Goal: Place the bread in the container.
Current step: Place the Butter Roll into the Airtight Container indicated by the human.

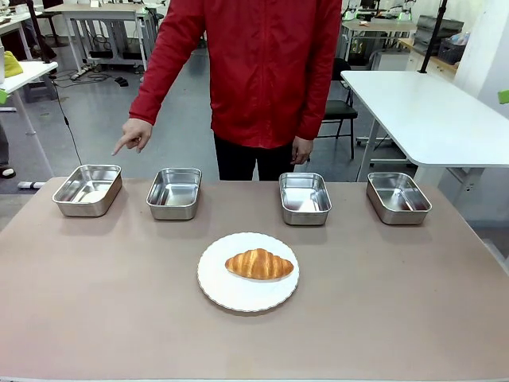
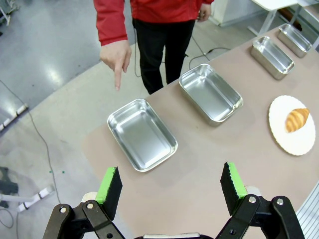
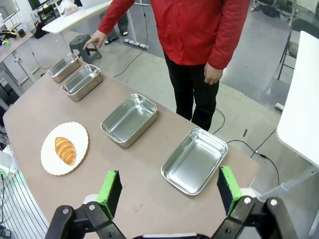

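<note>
A glossy grey floor [image 1: 95,119] holds 1 white table [image 1: 429,111] and 1 black chair [image 1: 338,118] at right.

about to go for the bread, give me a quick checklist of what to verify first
1. The bread lies alone on the plate, uncovered: ok.
2. Target known, the person's hand points at the far-left tray: ok.
3. That tray is empty: ok.
4. The hand is outside the tray, beyond the table edge: ok.
5. The left pincer is open: ok.
6. The right pincer is open: ok.
</note>
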You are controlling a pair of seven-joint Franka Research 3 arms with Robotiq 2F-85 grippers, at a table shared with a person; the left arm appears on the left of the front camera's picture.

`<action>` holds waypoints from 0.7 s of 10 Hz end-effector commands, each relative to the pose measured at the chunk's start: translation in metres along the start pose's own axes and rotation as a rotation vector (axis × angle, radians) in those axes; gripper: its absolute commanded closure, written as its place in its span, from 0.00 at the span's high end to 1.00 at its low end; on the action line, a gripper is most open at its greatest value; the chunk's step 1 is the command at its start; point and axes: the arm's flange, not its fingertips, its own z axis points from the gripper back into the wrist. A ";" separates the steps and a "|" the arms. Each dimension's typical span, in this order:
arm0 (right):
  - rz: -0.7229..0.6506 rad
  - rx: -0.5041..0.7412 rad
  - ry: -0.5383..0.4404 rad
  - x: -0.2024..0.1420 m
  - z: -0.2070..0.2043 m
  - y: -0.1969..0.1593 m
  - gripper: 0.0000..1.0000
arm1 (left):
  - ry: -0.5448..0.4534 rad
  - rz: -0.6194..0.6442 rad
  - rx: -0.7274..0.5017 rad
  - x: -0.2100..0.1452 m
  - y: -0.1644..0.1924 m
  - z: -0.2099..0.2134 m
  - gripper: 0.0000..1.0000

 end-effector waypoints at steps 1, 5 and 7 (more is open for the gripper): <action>0.000 -0.004 -0.004 0.001 0.001 0.000 1.00 | -0.003 0.000 0.004 0.000 0.000 0.001 1.00; 0.000 -0.004 -0.004 0.001 0.001 0.000 1.00 | 0.000 0.000 0.000 0.000 0.000 0.000 1.00; 0.000 -0.004 -0.004 0.001 0.001 0.000 1.00 | 0.038 -0.015 -0.074 0.020 -0.017 -0.009 1.00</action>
